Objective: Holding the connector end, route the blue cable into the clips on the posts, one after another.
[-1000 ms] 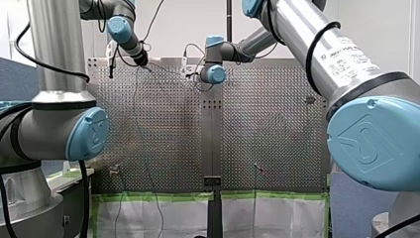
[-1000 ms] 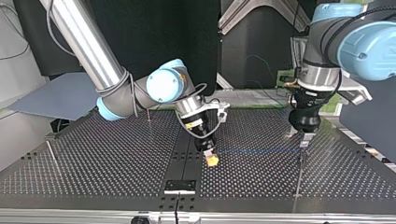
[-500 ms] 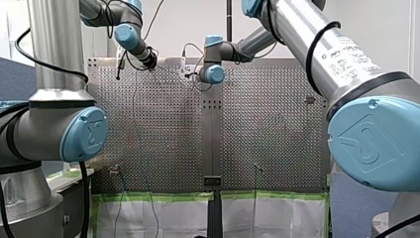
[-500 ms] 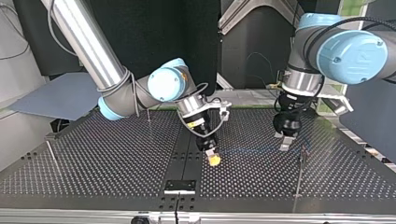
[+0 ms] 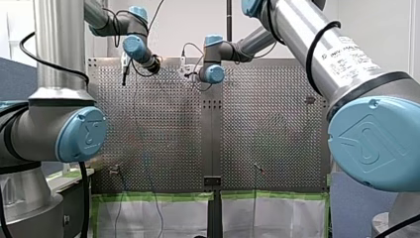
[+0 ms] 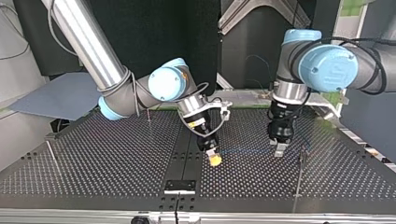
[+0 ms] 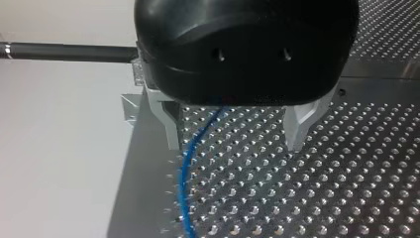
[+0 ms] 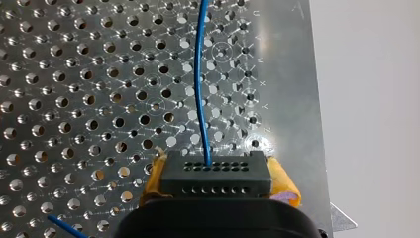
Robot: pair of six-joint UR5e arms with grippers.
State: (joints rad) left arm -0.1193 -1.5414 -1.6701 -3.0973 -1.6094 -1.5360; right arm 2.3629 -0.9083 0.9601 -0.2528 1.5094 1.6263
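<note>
In the right wrist view my right gripper (image 8: pixel 218 181) is shut, its yellow pads (image 8: pixel 283 182) clamping a black connector (image 8: pixel 215 169). The blue cable (image 8: pixel 199 84) leaves the connector and runs ahead over the perforated plate. The top view shows this gripper (image 6: pixel 212 157) low over the table's middle. My left gripper (image 6: pixel 279 149) hangs further to that view's right, just above the plate. Its metal fingers (image 7: pixel 299 126) stand open, and the blue cable (image 7: pixel 187 171) passes between them, close to one finger, untouched. A thin post (image 6: pixel 301 154) stands beside it.
Another thin post (image 6: pixel 50 150) stands at the top view's left and a short one (image 6: pixel 148 114) behind my right arm. A black bracket (image 6: pixel 180 185) sits at the near edge. In the front view small posts (image 5: pixel 257 168) rise near the plate's close edge.
My left arm has swung toward the top view's left, off the thin post and closer to my right gripper. My right gripper has barely shifted and still holds the connector.
</note>
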